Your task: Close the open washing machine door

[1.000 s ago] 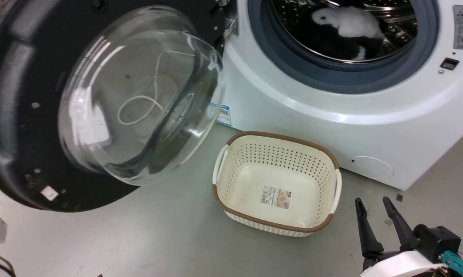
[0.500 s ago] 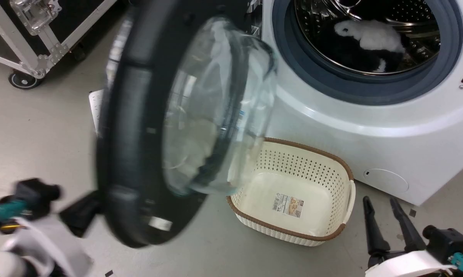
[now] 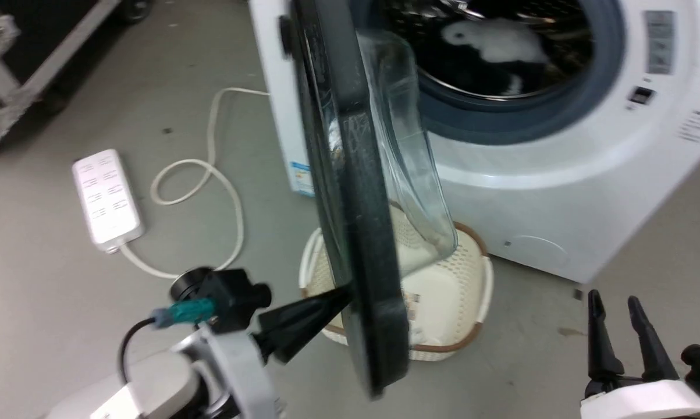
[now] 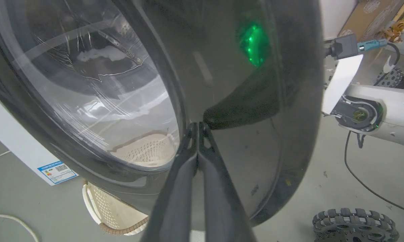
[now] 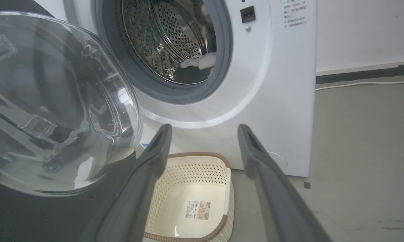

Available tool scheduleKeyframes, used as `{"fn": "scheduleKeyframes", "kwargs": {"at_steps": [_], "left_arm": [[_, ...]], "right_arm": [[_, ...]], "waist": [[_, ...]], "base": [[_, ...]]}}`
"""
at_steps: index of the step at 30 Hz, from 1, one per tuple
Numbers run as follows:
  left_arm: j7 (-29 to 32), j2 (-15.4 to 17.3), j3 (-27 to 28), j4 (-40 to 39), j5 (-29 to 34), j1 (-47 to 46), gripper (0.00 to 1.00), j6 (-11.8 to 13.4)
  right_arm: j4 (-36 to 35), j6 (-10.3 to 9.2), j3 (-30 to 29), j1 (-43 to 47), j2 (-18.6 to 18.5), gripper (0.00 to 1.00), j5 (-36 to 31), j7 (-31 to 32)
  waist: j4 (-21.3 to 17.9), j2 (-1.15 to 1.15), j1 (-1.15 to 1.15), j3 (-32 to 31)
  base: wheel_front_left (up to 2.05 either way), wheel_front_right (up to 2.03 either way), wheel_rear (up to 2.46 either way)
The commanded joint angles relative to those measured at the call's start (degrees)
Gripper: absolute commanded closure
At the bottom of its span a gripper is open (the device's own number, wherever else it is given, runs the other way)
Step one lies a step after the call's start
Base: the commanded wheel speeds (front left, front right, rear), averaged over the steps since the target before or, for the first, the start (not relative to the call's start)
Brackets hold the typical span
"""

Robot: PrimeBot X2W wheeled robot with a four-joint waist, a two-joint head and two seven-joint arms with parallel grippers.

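Grey floor (image 3: 64,279), half-open washing machine door (image 3: 355,233), left tool (image 4: 197,127) clenched against it, right tool (image 3: 613,298) released, blue sticker (image 3: 302,177) illegible.

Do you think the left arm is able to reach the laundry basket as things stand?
Probably not: the door stands between the left gripper and the basket, its fingers shut against the door's face.

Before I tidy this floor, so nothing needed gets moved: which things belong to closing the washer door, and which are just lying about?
Job: door, washing machine, left gripper shut against the door.
Lying about: basket, power strip with its cord, right gripper open, idle.
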Motion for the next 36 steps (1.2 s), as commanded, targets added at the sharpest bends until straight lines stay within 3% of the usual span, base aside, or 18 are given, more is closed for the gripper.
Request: {"fn": "scheduleKeyframes", "kwargs": {"at_steps": [1,9,15,17,27,31,36], "left_arm": [[-1.19,-2.13,-1.45,1.48,-0.29,-2.45,1.00,-0.25],[-4.77,-8.56,-6.06,9.48,-1.33,-10.19,1.00,-0.25],[-5.74,-12.04,-6.07,15.46,-2.86,-13.99,1.00,-0.25],[-5.95,-15.16,-4.94,20.76,-3.82,-16.12,1.00,-0.25],[-6.32,-24.42,-3.75,35.45,-6.14,-21.17,1.00,-0.25],[-6.74,-25.97,-2.71,36.99,-7.67,-21.32,1.00,-0.25],[-7.34,-26.22,3.25,36.58,-11.80,-19.33,1.00,-0.25]], "right_arm": [[-0.41,0.06,-0.16,-0.41,-0.03,0.00,0.39,-0.32],[-1.74,0.06,-0.35,-0.40,-0.03,0.00,1.28,-0.32],[-2.31,0.06,-0.64,0.20,-0.03,0.00,1.99,-0.32],[-2.59,0.06,-0.73,0.37,-0.03,0.00,2.26,-0.32],[-2.93,0.06,-0.05,-0.20,-0.03,0.00,2.42,-0.32],[-2.70,0.06,-0.17,0.16,-0.03,0.00,2.43,-0.32],[-2.16,0.06,-0.47,1.25,-0.03,0.00,2.25,-0.32]], "waist": [[-3.21,0.00,0.00,0.47],[-11.30,0.00,0.00,1.80],[-14.57,0.00,0.00,2.74],[-15.82,0.00,0.00,3.27],[-17.89,0.00,0.00,3.61],[-17.52,0.00,0.00,2.61],[-15.94,0.00,0.00,-0.05]], "base": [[0.00,0.00,0.00],[0.00,0.00,0.00],[0.00,0.00,0.00],[0.00,0.00,0.00],[0.00,0.00,0.00],[0.00,0.00,0.00],[0.00,0.00,0.00]]}}
